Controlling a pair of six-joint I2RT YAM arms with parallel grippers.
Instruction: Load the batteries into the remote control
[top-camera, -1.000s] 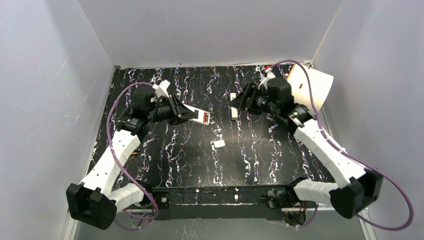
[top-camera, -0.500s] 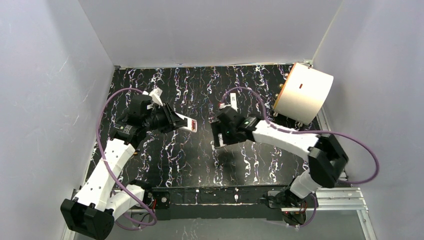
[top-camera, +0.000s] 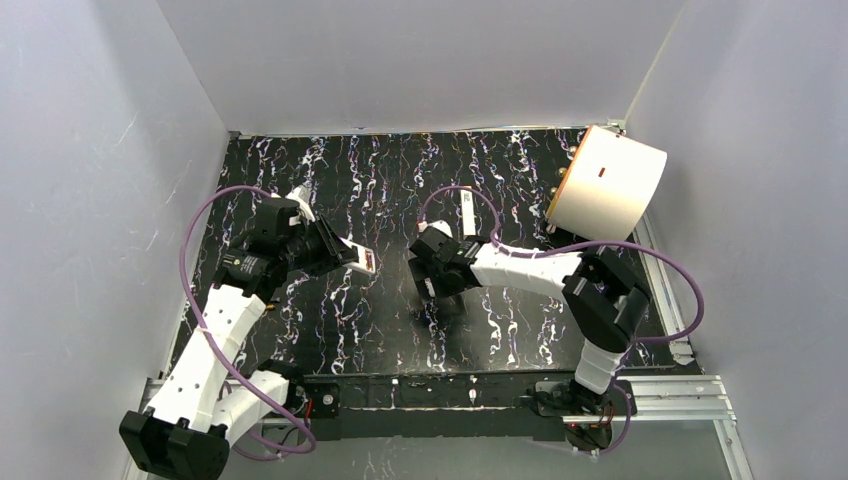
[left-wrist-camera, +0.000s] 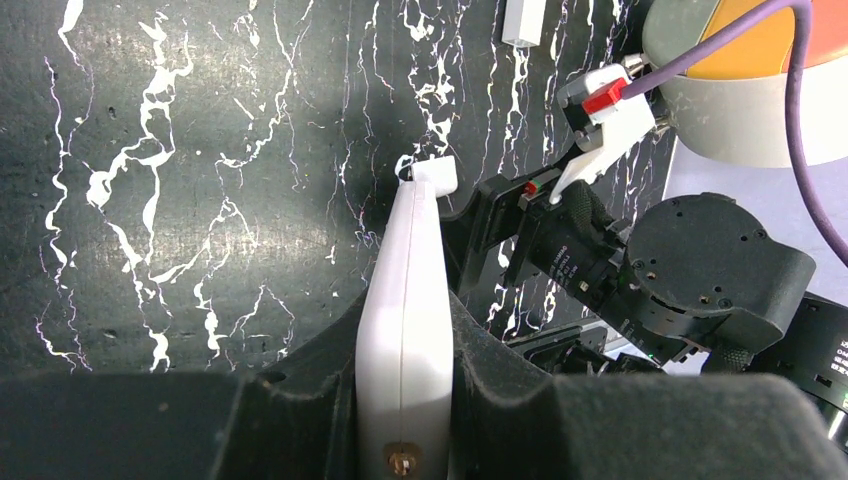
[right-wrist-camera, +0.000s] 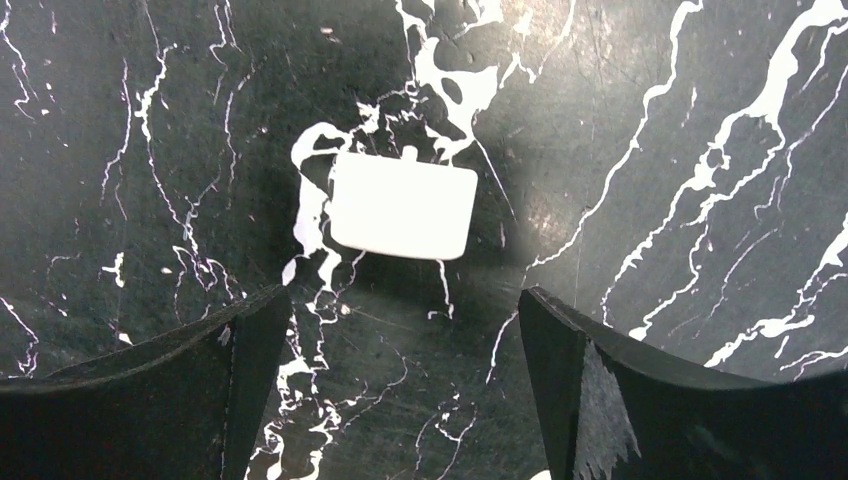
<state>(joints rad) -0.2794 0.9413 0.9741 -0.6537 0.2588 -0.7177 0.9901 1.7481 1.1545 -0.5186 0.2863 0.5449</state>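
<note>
Top external view: black marbled table (top-camera: 400, 180) inside white walls, both arms reaching over its middle.
Drum: white drum (top-camera: 610, 190) at the far right corner, well apart from the work.
Left gripper (left-wrist-camera: 405, 335): clamped on the remote, lifted off the table at left of centre.
Right gripper (right-wrist-camera: 400, 320): jaws spread wide, empty, hovering just above the cover, which lies a little beyond the gap between them.
Remote (left-wrist-camera: 405, 260): white, held edge-on between the left fingers. Risk: the narrow-edge hold may let it pivot under a sideways push.
Second remote (top-camera: 468, 213): flat on the table, just beyond the right gripper.
Cover (right-wrist-camera: 402, 205): small white oblong with a tab, flat on the table; judged to be the battery door. Risk: thin and flush, so the closing fingers may skid it away or trap one corner.
Batteries (top-camera: 367, 264): a red patch at the remote's free end, apparently seated there; too small to confirm. Risk: uncovered, they may drop out if the remote tilts.
</note>
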